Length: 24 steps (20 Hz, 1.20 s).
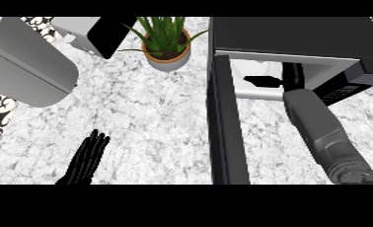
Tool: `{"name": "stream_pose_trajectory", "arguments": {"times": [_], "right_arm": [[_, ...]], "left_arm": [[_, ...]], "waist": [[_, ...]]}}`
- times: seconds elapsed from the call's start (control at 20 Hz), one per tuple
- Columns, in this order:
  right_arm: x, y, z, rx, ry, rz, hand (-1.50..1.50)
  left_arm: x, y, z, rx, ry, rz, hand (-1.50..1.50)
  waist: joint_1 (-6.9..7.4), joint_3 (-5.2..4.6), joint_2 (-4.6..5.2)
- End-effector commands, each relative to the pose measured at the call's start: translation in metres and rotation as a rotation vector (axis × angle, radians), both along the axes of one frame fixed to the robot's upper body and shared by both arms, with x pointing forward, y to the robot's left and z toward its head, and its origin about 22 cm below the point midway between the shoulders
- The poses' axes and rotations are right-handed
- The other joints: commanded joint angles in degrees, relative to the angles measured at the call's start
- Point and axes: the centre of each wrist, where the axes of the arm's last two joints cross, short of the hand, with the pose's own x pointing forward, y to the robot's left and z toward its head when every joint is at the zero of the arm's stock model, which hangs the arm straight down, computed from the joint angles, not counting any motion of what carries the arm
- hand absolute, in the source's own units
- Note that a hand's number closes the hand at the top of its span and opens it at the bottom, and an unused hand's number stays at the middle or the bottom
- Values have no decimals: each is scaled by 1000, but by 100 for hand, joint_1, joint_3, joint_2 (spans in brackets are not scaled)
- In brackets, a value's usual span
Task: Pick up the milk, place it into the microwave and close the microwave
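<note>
Your right hand reaches into the open microwave at upper right, but you cannot tell whether it holds the milk, which is out of sight; the door is not yet closed, and your left hand rests open-fingered at lower left.

Marbled counter bears potted plant, microwave, perhaps toaster.

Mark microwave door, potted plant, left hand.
microwave door (224,132), head view, upper edge of the open door.
potted plant (166,43), head view, leaves at the pot's mouth.
left hand (87,158), head view, straight fingers.
</note>
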Motion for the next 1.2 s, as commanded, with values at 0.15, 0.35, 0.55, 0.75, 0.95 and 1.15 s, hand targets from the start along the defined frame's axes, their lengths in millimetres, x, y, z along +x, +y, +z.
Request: {"name": "stream_pose_trajectory", "arguments": {"times": [0.15,0.35,0.55,0.75,0.95,1.15], "right_arm": [[-25,-4,-32,160,28,18,-150],[-46,-26,-50,167,4,31,-150],[-68,-28,-72,273,23,94,-150],[-85,-20,-89,346,61,160,-150],[-113,-48,-103,365,86,180,-150],[-138,-44,-121,502,53,196,-150]], "left_arm": [[-7,-13,12,-2,0,5,-150],[4,-17,2,13,-11,-9,-150],[5,-33,4,15,-4,-28,-150],[3,-37,-2,0,21,-41,-150],[6,-29,16,30,-20,-42,-150],[5,-39,13,-3,-10,-66,-150]], "waist": [[-192,-2,-88],[-201,0,-57],[-321,-2,-100],[-350,-9,-123],[-452,-13,-179],[-422,-12,-168]]}}
